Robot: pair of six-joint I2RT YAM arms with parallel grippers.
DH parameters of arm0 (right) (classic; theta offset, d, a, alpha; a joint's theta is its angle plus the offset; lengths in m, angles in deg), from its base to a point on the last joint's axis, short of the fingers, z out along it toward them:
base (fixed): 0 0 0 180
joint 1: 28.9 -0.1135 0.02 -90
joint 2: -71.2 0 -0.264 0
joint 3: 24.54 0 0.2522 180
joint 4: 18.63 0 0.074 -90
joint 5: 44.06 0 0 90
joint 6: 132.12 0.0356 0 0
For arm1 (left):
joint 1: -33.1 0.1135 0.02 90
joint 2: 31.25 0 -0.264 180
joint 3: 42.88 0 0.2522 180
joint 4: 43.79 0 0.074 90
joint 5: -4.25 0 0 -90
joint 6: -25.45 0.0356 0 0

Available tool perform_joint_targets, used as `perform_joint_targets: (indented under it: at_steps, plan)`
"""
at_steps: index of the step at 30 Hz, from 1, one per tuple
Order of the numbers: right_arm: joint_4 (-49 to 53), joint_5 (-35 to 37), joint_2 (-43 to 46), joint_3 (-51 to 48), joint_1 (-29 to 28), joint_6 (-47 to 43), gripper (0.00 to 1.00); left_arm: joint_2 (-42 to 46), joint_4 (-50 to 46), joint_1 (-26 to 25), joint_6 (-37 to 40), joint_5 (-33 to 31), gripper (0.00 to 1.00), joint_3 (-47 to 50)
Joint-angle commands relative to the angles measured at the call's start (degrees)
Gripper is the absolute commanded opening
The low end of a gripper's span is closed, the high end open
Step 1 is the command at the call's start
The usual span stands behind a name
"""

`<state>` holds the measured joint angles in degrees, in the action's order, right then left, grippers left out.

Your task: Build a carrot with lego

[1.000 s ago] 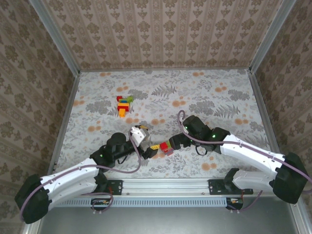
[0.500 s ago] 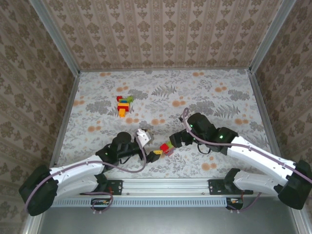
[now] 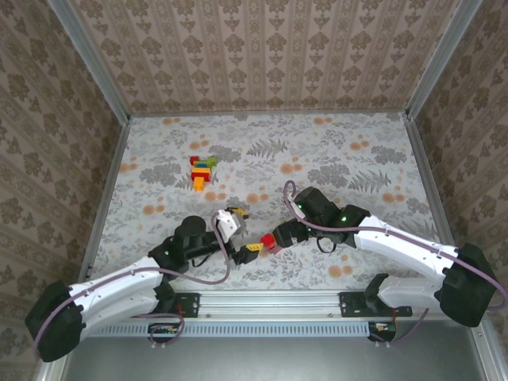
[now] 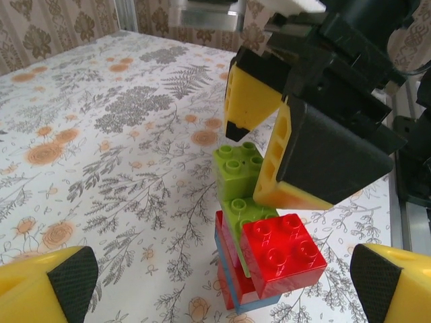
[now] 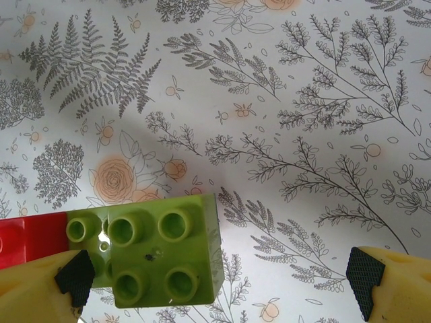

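Observation:
A small lego stack (image 3: 269,242) stands on the table between my two grippers. In the left wrist view it has a red brick (image 4: 283,254) in front, lime green bricks (image 4: 237,168) behind and on top, and a blue layer low down. My left gripper (image 4: 215,289) is open, its fingertips wide to either side just short of the stack. My right gripper (image 5: 215,289) is open too, with the green brick (image 5: 165,259) against its left fingertip (image 5: 47,289) and free of the other. Its yellow fingers (image 4: 269,168) hang over the green bricks.
A second cluster of loose lego bricks (image 3: 202,171) in red, yellow, green and blue lies at the far left of the floral table (image 3: 349,159). Metal rails and patterned walls close the table in on three sides.
Both arms shifted slightly and settled back around the stack. The stack stays in place and both grippers stay open.

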<state>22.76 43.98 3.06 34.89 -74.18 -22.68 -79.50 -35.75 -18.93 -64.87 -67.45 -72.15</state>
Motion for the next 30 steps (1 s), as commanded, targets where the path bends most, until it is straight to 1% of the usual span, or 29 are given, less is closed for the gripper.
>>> perform_joint_targets:
  at_steps: [1, 14, 26, 30]
  plan:
    - [0.8, -0.6, 0.0, 0.3, -0.3, -0.6, 1.0, -1.6, -1.1, 0.2, 1.2, 1.6, 1.0, -0.7]
    - [0.0, -0.9, -2.9, 2.7, -0.3, -1.0, 1.0, -2.8, -0.9, 0.1, 1.5, 1.6, 1.0, -0.9]
    - [0.9, 0.9, -0.1, 3.6, -0.3, -0.8, 1.0, -4.5, -0.6, 0.2, 1.8, 2.2, 1.0, -1.4]
    - [0.8, 0.8, -1.3, 4.2, -0.3, -1.2, 1.0, -4.6, -0.7, 0.1, 1.8, 2.3, 1.0, -1.6]
